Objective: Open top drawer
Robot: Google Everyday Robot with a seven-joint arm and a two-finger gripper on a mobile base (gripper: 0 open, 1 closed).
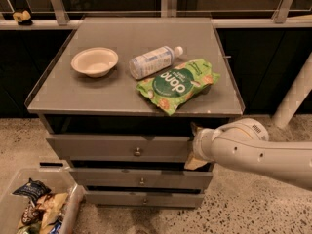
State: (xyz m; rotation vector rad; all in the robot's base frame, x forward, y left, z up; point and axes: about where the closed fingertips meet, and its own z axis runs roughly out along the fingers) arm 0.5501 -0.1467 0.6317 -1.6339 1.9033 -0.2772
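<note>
The top drawer (97,147) is the wide grey front just under the cabinet top, with a small round metal knob (138,151) at its centre and a dark gap above it. My gripper (195,146) is at the right end of this drawer front, at its edge, well right of the knob. The white arm reaches in from the right. The drawer's right corner is hidden behind the gripper.
On the cabinet top lie a tan bowl (94,61), a bottle on its side (152,61) and a green snack bag (178,83). Two slimmer drawers (141,178) sit below. A clear bin (72,208) of snacks stands at the floor's lower left. A white pole (295,94) is at the right.
</note>
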